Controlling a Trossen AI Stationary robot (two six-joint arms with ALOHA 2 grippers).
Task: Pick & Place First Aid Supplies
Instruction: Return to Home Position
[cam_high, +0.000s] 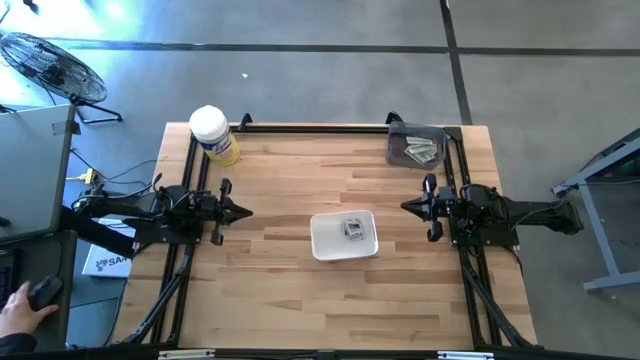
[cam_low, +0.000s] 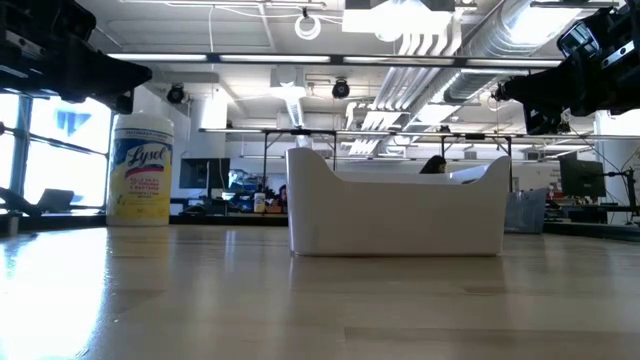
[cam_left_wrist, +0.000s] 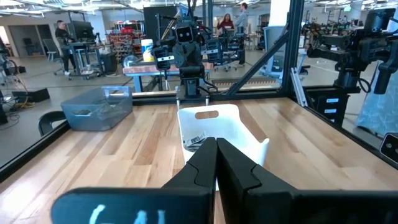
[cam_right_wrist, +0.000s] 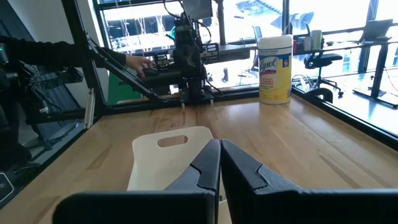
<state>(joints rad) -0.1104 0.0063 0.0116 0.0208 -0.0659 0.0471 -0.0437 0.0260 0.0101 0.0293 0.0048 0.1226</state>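
A white tray (cam_high: 322, 244) sits at the table's middle with a few small white packets with dark print (cam_high: 354, 228) inside; the left wrist view shows one packet (cam_left_wrist: 196, 139) against its floor. More pale greenish strips (cam_high: 423, 150) lie in a grey bin (cam_high: 397, 148) at the far right corner. My left gripper (cam_high: 247, 211) hovers left of the tray, shut, holding nothing. My right gripper (cam_high: 405, 206) hovers right of the tray, shut, also holding nothing. Both point at the tray, above the table.
A yellow canister with a white lid (cam_high: 213, 134) stands at the far left of the table. Black frame rails (cam_high: 300, 127) run along the far and side edges. Bare wood lies near the tray on every side. A person's hand (cam_high: 20, 308) shows off the table's left.
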